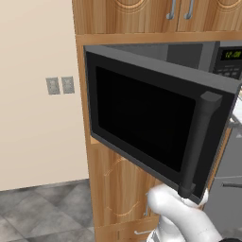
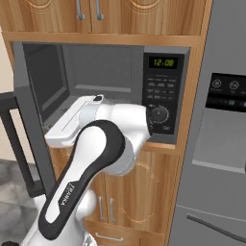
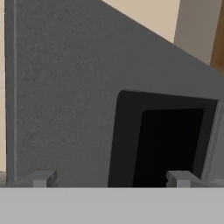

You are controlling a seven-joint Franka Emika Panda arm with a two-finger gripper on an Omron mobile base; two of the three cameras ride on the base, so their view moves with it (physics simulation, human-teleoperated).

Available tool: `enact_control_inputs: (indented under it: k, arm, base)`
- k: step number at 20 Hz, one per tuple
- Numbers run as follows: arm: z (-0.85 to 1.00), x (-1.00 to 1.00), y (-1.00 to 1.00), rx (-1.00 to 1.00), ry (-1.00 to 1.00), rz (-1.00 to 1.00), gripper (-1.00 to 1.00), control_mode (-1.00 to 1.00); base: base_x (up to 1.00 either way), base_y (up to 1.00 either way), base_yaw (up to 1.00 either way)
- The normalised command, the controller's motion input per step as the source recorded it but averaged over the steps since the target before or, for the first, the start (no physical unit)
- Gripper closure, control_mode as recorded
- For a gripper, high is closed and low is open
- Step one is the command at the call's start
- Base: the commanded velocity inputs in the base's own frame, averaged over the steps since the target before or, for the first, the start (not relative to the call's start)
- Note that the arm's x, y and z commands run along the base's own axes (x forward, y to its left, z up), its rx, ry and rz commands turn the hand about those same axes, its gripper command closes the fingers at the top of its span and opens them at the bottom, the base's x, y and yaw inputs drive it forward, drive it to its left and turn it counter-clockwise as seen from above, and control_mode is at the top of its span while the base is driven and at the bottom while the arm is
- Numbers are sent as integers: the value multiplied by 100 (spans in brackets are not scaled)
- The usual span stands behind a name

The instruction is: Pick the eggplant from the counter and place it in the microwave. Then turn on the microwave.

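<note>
The microwave [image 2: 163, 62] sits in a wooden cabinet niche, its display lit green. Its black-glass door [image 1: 142, 123] is swung wide open to the left, and the vertical bar handle [image 1: 198, 142] points toward me. My white arm reaches across the front of the open cavity [image 2: 96, 67], hand turned left. My gripper [image 3: 111, 178] is open, its fingertips [image 3: 43, 178] far apart with nothing between them. It faces the grey inner side of the door and its dark window [image 3: 170, 144]. The eggplant and the counter are out of view.
A tall grey fridge [image 2: 221, 144] stands right of the microwave. Wooden cabinets are above [image 2: 110, 14] and below [image 2: 144, 192] it. Left of the door are a beige wall with two outlets [image 1: 60, 85] and a grey tiled floor [image 1: 42, 208].
</note>
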Motion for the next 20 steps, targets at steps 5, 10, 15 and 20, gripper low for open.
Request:
enact_control_inputs:
  k: [5,10,15,20]
  arm:
    - [-3,0,45,0,0,3,-100,-100]
    - [-4,0,61,-1,1,4,-100,-100]
    - [-1,-17,61,0,9,5,-100,-100]
    - [-1,-12,56,0,7,1,-100,-100]
  base:
    - [0,0,0]
    - [0,0,0]
    - [0,0,0]
    - [0,0,0]
